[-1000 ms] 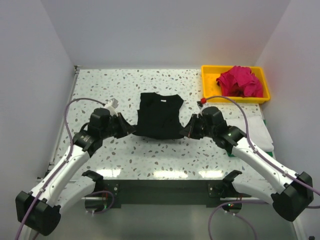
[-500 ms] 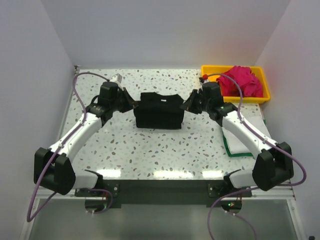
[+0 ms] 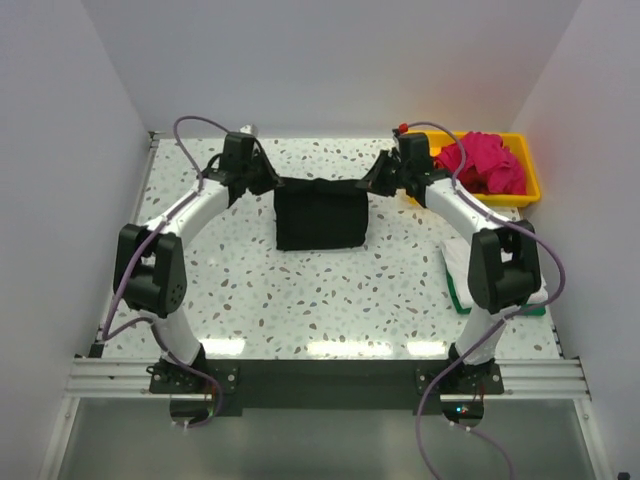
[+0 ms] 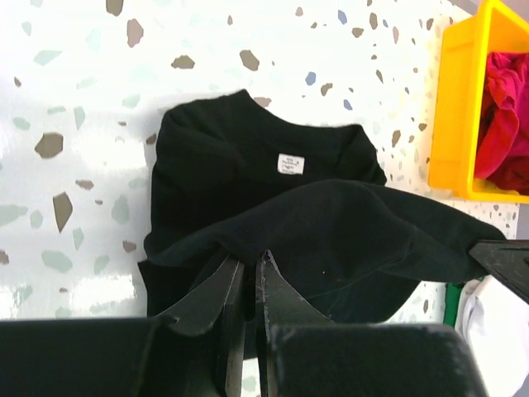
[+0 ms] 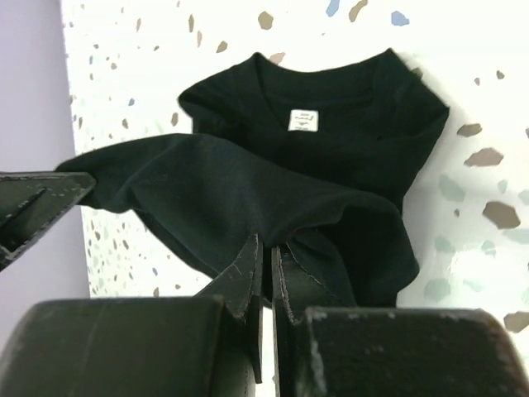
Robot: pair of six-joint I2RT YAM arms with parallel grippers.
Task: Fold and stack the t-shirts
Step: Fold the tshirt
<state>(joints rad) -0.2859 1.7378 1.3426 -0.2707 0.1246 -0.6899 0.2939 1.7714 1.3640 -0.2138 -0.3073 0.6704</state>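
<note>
From above, your black cloth t-shirt [image 3: 320, 215] sits mid-table on the speckled white tabletop [image 3: 300, 290], doubled into a near-square block; its far edge is pulled taut left to right between your left gripper [image 3: 270, 183] and right gripper [image 3: 371, 185], so that is the long line of it; both jaws are clenched on that edge. The crumpled magenta shirt [image 3: 486, 160] lies in the yellow plastic tray [image 3: 500, 201] at the far right corner, well apart.

On to the left wrist; your left gripper [image 4: 248, 261] is pinched tight on a raised fold of the black cloth t-shirt [image 4: 331, 223], which hangs as a smooth band toward the other arm's finger; beyond it the collar lies flat on the table, neck away from the camera; the small white label [image 4: 289, 164] carries print too small to read.

Right wrist now; the right gripper [image 5: 266, 248] is nipped onto the same lifted edge of the black cloth t-shirt [image 5: 240, 194]; collar beyond it, small white label [image 5: 303, 120] unreadable.
</note>
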